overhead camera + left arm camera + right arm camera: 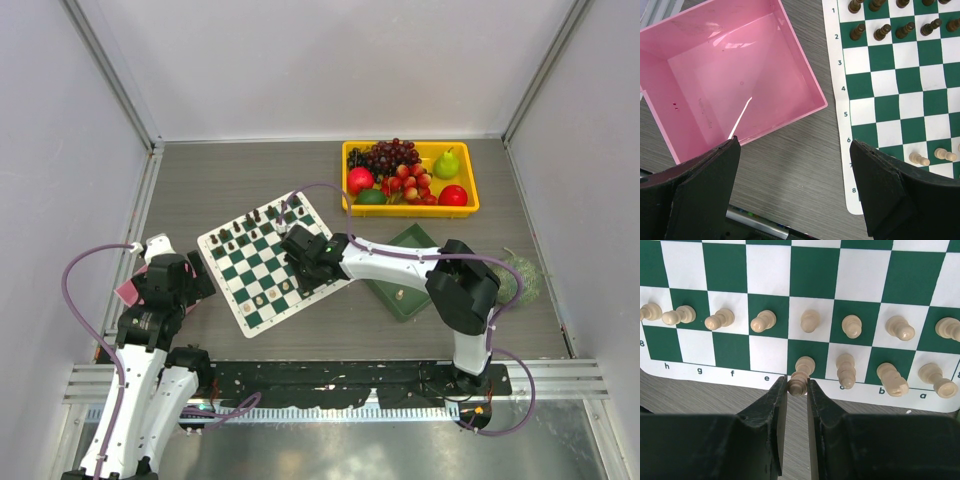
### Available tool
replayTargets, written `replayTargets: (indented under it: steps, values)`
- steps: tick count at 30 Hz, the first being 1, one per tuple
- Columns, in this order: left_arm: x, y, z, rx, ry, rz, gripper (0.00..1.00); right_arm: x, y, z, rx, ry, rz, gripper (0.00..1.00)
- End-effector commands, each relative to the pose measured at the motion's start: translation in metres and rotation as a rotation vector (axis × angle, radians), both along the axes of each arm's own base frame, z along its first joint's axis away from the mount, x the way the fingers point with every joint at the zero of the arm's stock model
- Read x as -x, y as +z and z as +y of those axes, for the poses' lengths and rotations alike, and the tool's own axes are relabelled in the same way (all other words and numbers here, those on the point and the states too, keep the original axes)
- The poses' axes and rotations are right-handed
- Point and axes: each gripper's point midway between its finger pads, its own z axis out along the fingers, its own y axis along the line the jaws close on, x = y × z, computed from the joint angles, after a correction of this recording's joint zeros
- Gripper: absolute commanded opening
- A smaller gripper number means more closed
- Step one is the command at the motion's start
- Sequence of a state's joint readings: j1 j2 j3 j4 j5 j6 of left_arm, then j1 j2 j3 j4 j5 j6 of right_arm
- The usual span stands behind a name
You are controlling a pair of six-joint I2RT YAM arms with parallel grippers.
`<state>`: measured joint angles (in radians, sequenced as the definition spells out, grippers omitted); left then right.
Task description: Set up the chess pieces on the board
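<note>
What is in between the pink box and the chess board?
Nothing but a bare strip of grey table. The pink box and the board lie apart with no pieces between them. The left wrist view shows it.

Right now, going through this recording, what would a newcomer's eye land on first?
The tilted green-and-white board in the middle of the table, where the right gripper is shut on a cream chess piece in the row along its near edge. Next, the yellow tray of bright fruit at the far right. Then the pink box beside the open left gripper, left of the board.
</note>
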<state>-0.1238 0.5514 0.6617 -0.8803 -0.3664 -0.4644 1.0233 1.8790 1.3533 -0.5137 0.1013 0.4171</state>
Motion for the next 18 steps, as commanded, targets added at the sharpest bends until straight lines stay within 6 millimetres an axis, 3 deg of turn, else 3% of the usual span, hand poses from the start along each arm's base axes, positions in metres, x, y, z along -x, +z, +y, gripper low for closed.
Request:
replayTargets:
  steps: [1,5,11,18]
  values:
    - [-0.008,0.013,0.001,-0.001,0.006,-0.055,0.99,-0.009,0.018,0.012,-0.052,0.002,-0.044,0.16]
    - [-0.008,0.013,0.001,0.001,0.005,-0.054,0.99,-0.01,0.02,0.013,-0.054,0.003,-0.053,0.16]
    - [-0.008,0.014,0.001,0.002,0.005,-0.057,0.99,-0.009,0.008,0.01,-0.027,0.0,-0.036,0.17]
    - [-0.008,0.013,0.001,0.001,0.007,-0.057,0.99,-0.01,0.013,0.01,-0.034,0.0,-0.047,0.22]
